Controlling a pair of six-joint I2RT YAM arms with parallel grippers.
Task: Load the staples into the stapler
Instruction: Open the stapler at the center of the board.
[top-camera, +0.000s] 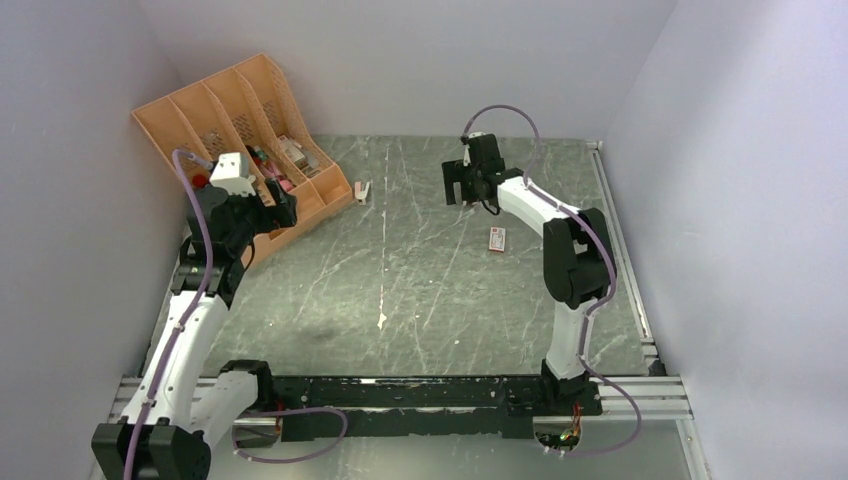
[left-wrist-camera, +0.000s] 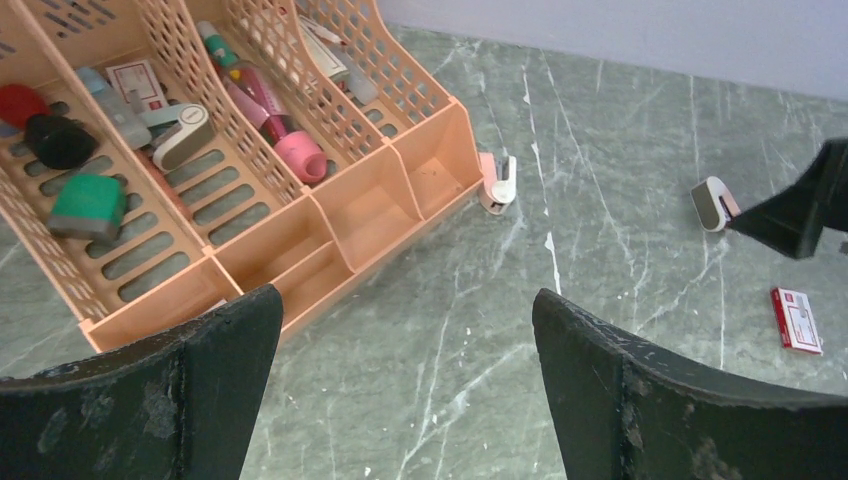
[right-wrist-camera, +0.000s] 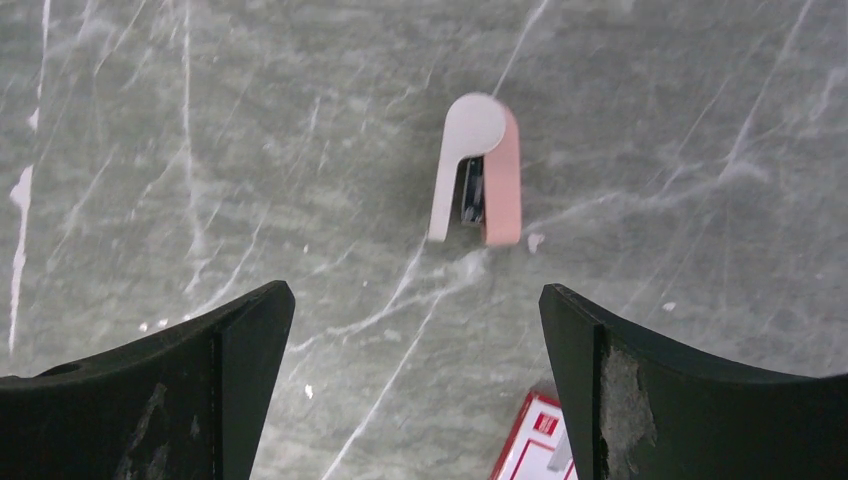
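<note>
Our right claw (right-wrist-camera: 415, 300) hangs spread wide and empty above the table (right-wrist-camera: 200, 150), a pink stapler (right-wrist-camera: 478, 170) lying straight ahead of it, and the red-and-white staple box (right-wrist-camera: 535, 440) nearer in, toward its right side (only a corner shows from the wrist). Our left claw (left-wrist-camera: 405, 300) is spread too and grips nothing; the orange rack (left-wrist-camera: 370, 205) sits ahead and to its left, a second stapler (left-wrist-camera: 498, 182) lies farther ahead, seemingly touching the rack's corner, and the box lies well off to its right. Whether the box is open we cannot tell from any view.
</note>
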